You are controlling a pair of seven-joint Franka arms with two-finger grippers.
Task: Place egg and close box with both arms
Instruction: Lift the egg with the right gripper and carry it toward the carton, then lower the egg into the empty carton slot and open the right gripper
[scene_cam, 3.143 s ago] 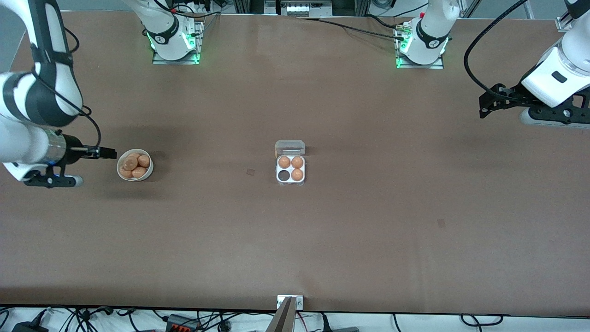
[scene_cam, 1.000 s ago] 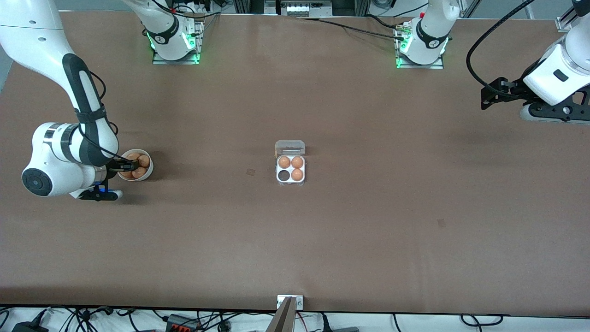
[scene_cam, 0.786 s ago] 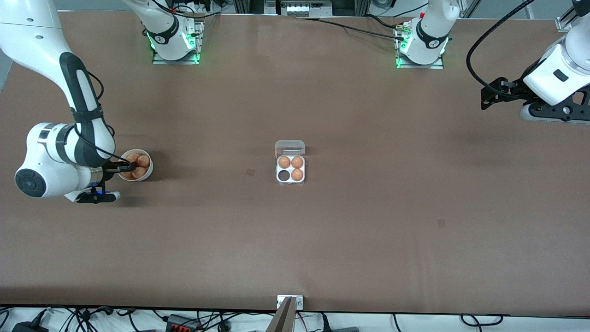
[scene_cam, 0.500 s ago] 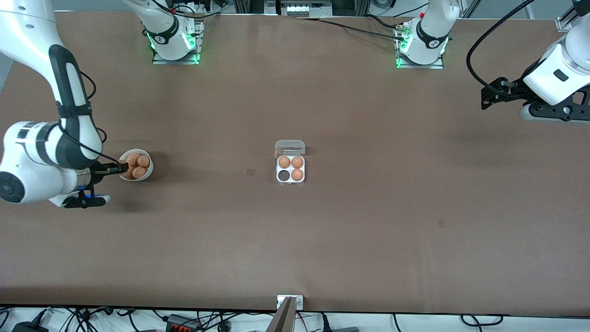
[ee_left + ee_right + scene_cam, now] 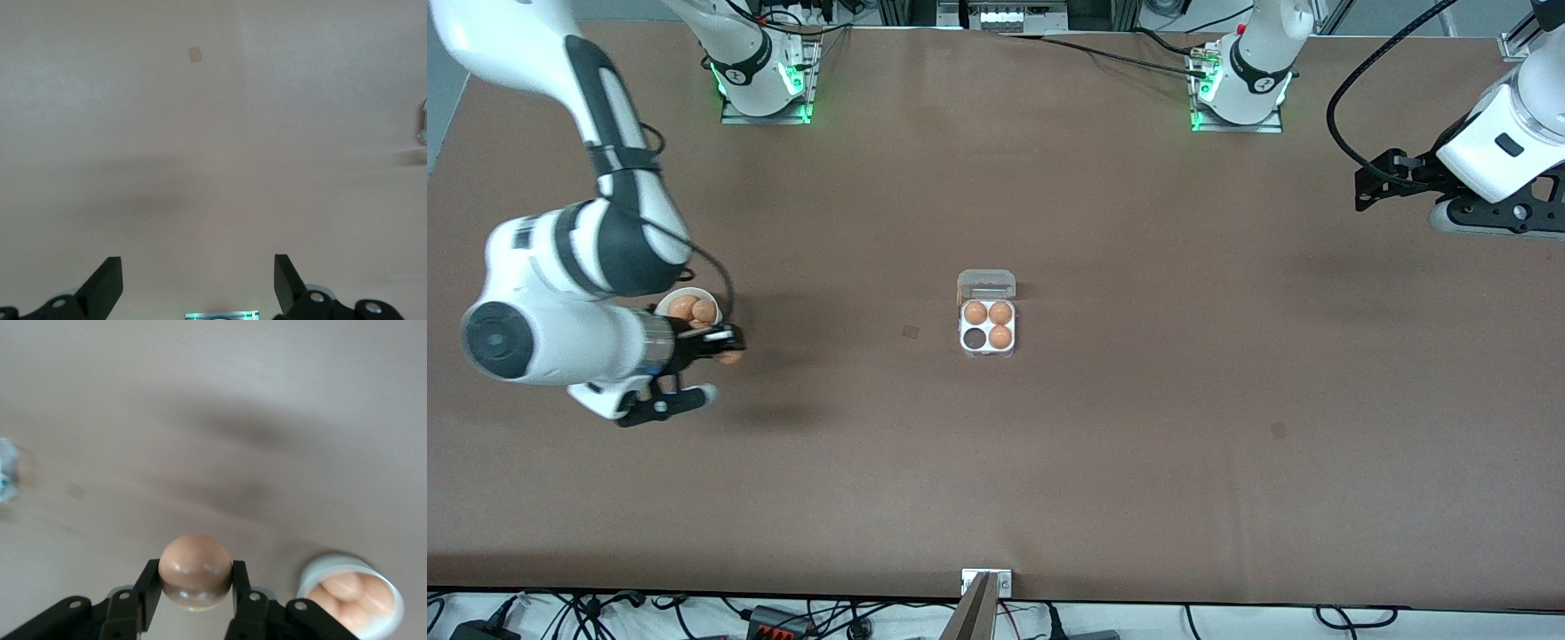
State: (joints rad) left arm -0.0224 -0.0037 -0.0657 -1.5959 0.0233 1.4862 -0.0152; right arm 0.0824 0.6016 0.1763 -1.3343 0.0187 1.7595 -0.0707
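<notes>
My right gripper [image 5: 727,347] is shut on a brown egg [image 5: 731,357], held in the air just beside the white bowl [image 5: 709,297]; the right wrist view shows the egg [image 5: 195,568] clamped between both fingers. The box [image 5: 987,315] sits mid-table with its clear lid open. Three of its cups hold eggs, and the cup nearest the front camera toward the right arm's end is dark and empty. My left gripper [image 5: 1371,191] is open and empty, waiting high over the left arm's end of the table; its wrist view shows bare table between the fingers [image 5: 107,285].
The white bowl with several brown eggs stands toward the right arm's end, partly hidden by the right arm; it also shows in the right wrist view [image 5: 352,601]. The two arm bases [image 5: 765,84] [image 5: 1240,89] stand along the table's edge farthest from the front camera.
My right gripper reached into the bowl, shut on an egg, and has lifted it out and moved a little toward the box. The left arm has barely moved.
</notes>
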